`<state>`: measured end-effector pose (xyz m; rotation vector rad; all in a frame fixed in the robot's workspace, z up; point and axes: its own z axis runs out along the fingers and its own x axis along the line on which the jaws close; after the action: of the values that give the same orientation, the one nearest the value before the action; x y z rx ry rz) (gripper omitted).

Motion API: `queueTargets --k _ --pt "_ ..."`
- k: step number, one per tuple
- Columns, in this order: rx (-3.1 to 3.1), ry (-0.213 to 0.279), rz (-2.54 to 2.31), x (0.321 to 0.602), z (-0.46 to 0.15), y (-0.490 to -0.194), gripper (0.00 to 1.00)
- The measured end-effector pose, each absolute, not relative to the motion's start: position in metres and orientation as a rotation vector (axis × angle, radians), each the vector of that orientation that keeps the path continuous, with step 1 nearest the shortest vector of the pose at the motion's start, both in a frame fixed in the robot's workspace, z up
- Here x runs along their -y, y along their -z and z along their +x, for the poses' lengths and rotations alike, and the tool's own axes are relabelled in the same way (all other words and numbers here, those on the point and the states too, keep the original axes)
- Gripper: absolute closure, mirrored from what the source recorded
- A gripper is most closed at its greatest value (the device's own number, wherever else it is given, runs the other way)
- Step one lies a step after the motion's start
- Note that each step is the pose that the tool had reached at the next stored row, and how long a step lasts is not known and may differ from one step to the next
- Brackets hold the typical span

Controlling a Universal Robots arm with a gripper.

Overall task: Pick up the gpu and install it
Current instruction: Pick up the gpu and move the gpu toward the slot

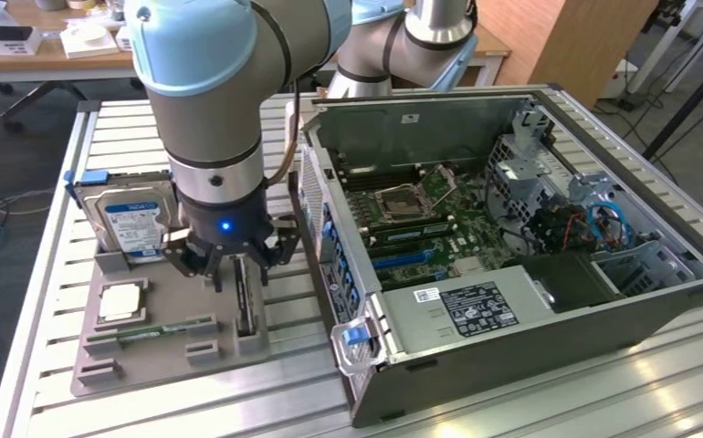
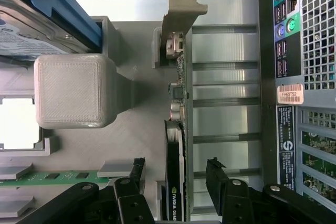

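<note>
On the exterior view the arm (image 1: 212,137) blocks part of the hard drive (image 1: 132,228) from me, and the gripper (image 1: 245,274) hides the upper end of the gpu (image 1: 246,315). On the wrist view the gpu runs off the edge. I can't read the power supply label (image 1: 479,306).

I note open computer case (image 1: 534,360) at centre-right of exterior frame, motherboard (image 1: 449,228) exposed inside, blue cables (image 1: 607,224) toward its right. Grey fixture tray (image 1: 169,292) lower left on slatted tabletop (image 1: 120,137): hard drive (image 1: 132,228) upright at upper end, processor chip (image 1: 122,303) flat, green memory stick (image 1: 144,334) below it.
</note>
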<state>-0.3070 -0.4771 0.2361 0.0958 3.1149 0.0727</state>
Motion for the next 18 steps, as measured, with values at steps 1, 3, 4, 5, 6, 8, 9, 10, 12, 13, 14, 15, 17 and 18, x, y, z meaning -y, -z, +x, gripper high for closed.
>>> queueTargets --k 1,3,4,5,6,8,9,10,12,13,14,15,17,18 --pt "-3.115 -0.073 0.096 0.4771 -0.3070 -0.2359 0.41" --pt "-3.115 -0.073 0.096 0.4770 -0.3070 -0.2358 0.41" --pt "-3.115 -0.073 0.096 0.4771 -0.3070 -0.2358 0.41" --pt "-3.115 -0.073 0.096 0.4771 -0.3070 -0.2359 0.41" --pt "-3.115 -0.073 0.096 0.4771 -0.3070 -0.2359 0.41" --pt "-3.115 -0.073 0.096 0.4771 -0.3070 -0.2358 0.41" --pt "-3.115 -0.073 0.096 0.4771 -0.3070 -0.2358 0.41" --pt "-3.115 -0.073 0.096 0.4771 -0.3070 -0.2359 0.41" --pt "-3.115 -0.073 0.096 0.4771 -0.3070 -0.2359 0.43" --pt "-3.115 -0.073 0.096 0.4771 -0.3069 -0.2359 0.43" --pt "-3.115 -0.073 0.096 0.4771 -0.3070 -0.2359 0.49" --pt "-3.115 -0.073 0.096 0.4771 -0.3070 -0.2358 0.49" --pt "-3.115 -0.073 0.096 0.4771 -0.3070 -0.2359 0.49" --pt "-3.115 -0.073 0.096 0.4771 -0.3070 -0.2358 0.49"
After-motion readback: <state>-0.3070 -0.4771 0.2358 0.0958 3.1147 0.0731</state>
